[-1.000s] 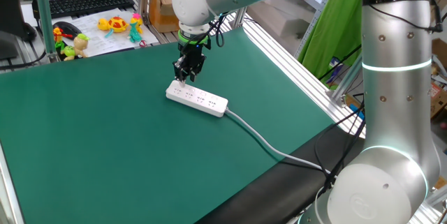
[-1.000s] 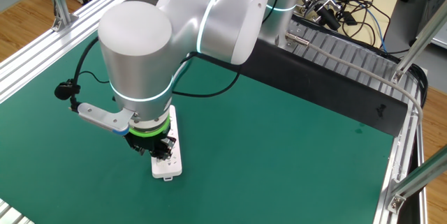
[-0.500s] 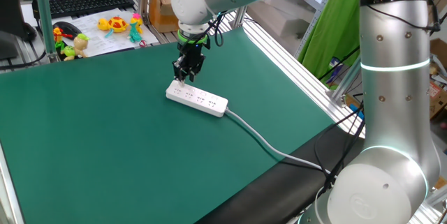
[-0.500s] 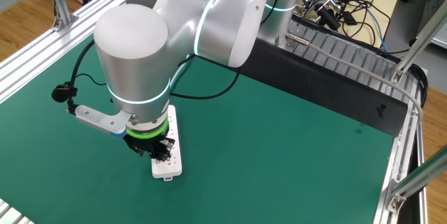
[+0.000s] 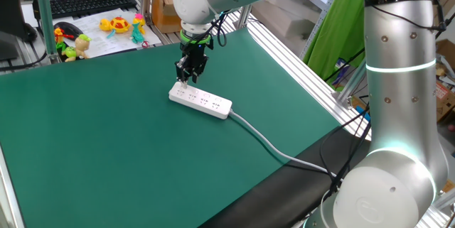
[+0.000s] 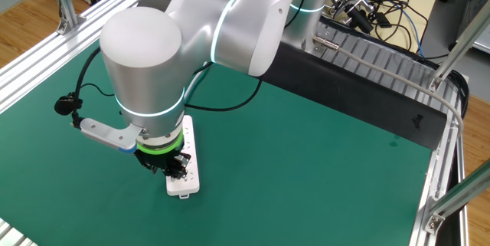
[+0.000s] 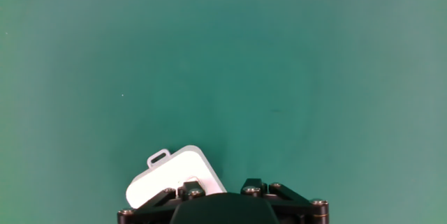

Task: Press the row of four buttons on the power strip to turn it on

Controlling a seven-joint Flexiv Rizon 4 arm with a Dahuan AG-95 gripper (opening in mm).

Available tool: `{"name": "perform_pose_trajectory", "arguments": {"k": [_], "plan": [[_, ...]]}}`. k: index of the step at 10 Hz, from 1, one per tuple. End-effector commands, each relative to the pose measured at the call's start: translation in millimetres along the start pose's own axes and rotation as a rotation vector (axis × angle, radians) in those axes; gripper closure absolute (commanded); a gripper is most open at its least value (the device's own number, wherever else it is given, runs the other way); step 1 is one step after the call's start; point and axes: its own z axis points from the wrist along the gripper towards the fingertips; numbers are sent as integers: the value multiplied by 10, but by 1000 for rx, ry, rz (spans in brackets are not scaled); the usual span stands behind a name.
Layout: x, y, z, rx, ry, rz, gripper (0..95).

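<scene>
The white power strip point(image 5: 201, 100) lies flat in the middle of the green mat, and its grey cable point(image 5: 264, 140) trails off to the right. My gripper point(image 5: 186, 80) points straight down over the strip's left end, with its tips at or just above the top face. The other fixed view shows the hand point(image 6: 178, 169) covering most of the strip point(image 6: 186, 182). From the hand view, the strip's rounded end point(image 7: 174, 175) sits under the left finger point(image 7: 188, 188), and the two fingers stand apart with nothing between them. The four buttons are too small to make out.
A black keyboard point(image 5: 92, 2), small toys point(image 5: 114, 24) and papers lie beyond the mat's far left edge, next to a cardboard box point(image 5: 167, 4). Aluminium rails point(image 5: 298, 57) border the mat on the right. Loose cables point(image 6: 367, 4) lie behind the robot base.
The arm has drifted slightly toward the strip's left end. The strip has not moved and the finger spacing looks the same.
</scene>
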Motion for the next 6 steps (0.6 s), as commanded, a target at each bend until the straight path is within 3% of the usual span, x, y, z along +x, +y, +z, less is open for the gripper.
{"name": "perform_pose_trajectory", "arguments": {"k": [1, 6], "plan": [[6, -7, 62, 0, 0, -1, 570], [81, -49, -24, 0, 3, 7, 570]]}}
